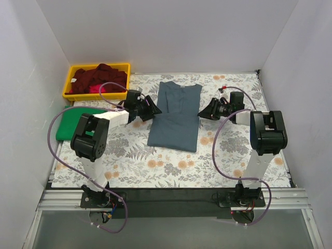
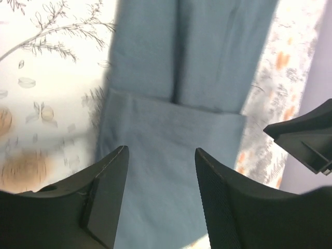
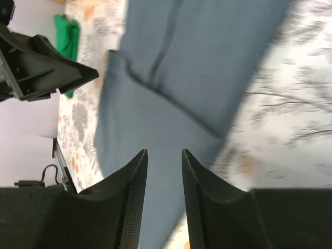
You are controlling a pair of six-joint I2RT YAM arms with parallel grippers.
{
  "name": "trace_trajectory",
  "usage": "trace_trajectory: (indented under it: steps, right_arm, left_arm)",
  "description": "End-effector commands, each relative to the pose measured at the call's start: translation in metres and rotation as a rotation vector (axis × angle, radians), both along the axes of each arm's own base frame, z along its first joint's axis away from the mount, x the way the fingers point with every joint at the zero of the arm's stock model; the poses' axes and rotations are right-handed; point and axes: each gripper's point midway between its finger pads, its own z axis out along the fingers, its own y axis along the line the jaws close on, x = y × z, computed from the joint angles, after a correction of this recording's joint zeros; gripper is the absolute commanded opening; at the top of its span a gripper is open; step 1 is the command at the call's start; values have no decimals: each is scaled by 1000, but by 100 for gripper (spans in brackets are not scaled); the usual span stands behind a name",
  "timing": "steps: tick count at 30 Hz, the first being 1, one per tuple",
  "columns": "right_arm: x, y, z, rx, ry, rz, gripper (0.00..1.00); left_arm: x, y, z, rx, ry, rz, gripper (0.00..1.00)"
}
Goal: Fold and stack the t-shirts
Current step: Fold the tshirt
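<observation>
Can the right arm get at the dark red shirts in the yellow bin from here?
Probably not. The dark red shirts sit in the yellow bin at the far left corner; the right gripper hangs open right of the blue shirt, with that shirt and the left gripper between.

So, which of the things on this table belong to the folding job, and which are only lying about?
Part of the job:
slate-blue cloth t-shirt, partly folded, in the middle
bright green cloth shirt, at the left edge
dark red and pink cloth shirts, heaped at the far left

Only lying about:
yellow plastic bin, holding that heap
floral-patterned table cloth
</observation>
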Motion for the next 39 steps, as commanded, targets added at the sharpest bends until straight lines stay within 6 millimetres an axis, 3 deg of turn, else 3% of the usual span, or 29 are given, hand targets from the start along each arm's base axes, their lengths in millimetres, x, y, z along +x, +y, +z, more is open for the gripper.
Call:
trace_trajectory:
  steps: [1,2,3,5,9,10,14,18,24,29,31,34,35,39]
  right_arm:
    - [-21,16,48,15,-121,43,40]
    - [-34,25,59,19,-142,68,41]
    - [-43,29,58,20,-136,77,40]
    - [-73,45,47,13,-103,128,41]
    - [-113,65,29,-7,-63,198,41]
    - [-118,66,23,-17,-52,201,41]
    - [-134,62,-8,-47,28,212,41]
    - [-156,55,-40,-61,147,214,41]
    - [-194,43,-62,-38,298,232,39]
    - [-228,22,-73,-163,372,233,40]
    - [-233,15,-73,-210,362,233,40]
    - [-241,4,-67,-274,342,234,40]
    - [-237,8,-55,-266,290,243,40]
    - [-225,25,-15,-217,167,267,40]
  left_arm:
    - [-12,11,74,-3,-136,13,53]
    - [-18,12,78,4,-142,12,54]
    - [-32,14,74,14,-133,3,54]
    - [-51,12,86,-3,-153,-21,54]
    - [-95,11,48,20,-60,-64,44]
    - [-106,14,33,33,-23,-70,42]
    - [-119,15,1,73,53,-82,35]
    - [-146,10,-32,74,191,-114,32]
    - [-203,40,-62,169,377,-56,22]
    - [-256,51,-58,160,450,-39,21]
    - [-283,57,-64,181,495,-45,21]
    - [-296,57,-51,126,464,-26,23]
    - [-298,57,-47,108,464,-10,25]
    - [-276,50,-7,27,304,28,30]
